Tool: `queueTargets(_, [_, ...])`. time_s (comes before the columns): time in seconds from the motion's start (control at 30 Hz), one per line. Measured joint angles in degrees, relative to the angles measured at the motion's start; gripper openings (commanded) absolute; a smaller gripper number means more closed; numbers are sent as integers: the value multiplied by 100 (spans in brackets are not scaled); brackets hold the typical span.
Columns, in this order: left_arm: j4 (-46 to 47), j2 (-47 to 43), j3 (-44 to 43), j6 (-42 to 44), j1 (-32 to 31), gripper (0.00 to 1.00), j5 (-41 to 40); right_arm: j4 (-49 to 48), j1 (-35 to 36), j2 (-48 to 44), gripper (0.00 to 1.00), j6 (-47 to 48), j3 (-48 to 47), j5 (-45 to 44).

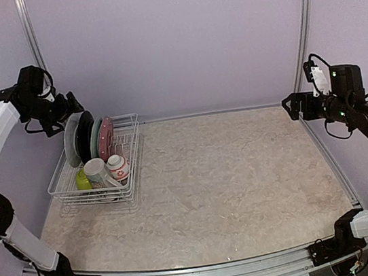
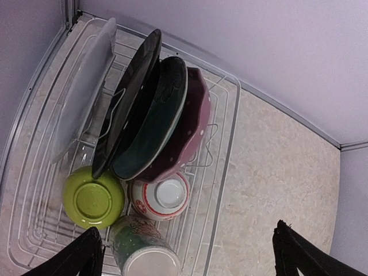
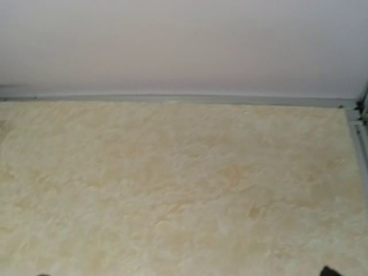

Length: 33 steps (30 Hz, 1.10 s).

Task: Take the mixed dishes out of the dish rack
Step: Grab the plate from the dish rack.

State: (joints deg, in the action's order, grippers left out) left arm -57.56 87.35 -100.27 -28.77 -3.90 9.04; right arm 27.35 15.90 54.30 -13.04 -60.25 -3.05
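1. Top view: my left tool (image 1: 70, 107) hangs released just above the dish rack (image 1: 135, 152). The right tool (image 1: 290, 106), also released, is well apart from it.
2. Left wrist: upright plates (image 2: 135, 98) stand directly below in the dish rack, rims up.
3. Right wrist: only table (image 3: 172, 190), no dish rack.

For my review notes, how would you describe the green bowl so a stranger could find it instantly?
Find the white wire dish rack at the table's left edge. Upright plates fill its far end; in front of them, the lime-green bowl sits leftmost, beside a mug and a white-and-red bowl. It alone is solid bright lime, its foot ring showing.
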Motion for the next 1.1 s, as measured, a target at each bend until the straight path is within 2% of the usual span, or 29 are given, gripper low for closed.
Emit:
queueTargets(0.2, [-151, 802, -531, 345, 37, 95, -409, 223, -17, 33, 100, -24, 42, 216])
queueTargets(0.27, [-199, 1040, -820, 509, 68, 98, -431, 330, -20, 118, 100, -44, 39, 223])
queueTargets(0.37, [-280, 1401, -1340, 713, 197, 99, -337, 492, -20, 330, 100, -109, 13, 87])
queueTargets(0.5, [-304, 1596, -1537, 857, 568, 98, -59, 761, -22, 632, 100, -210, -15, -310])
queueTargets(0.7, [-304, 1878, -1648, 1016, 719, 85, 140, 1174, -28, 1025, 100, -278, -315, -745])
queueTargets(0.83, [-282, 2072, -1615, 1115, 680, 70, 264, 1228, -31, 1154, 100, -269, -485, -833])
queueTargets(1.0, [-267, 2269, -1510, 1145, 699, 57, 286, 1196, -31, 1123, 100, -46, -485, -592])
queueTargets(1.1, [-240, 2396, -1480, 1163, 748, 54, 380, 1167, -33, 1088, 100, 24, -485, -269])
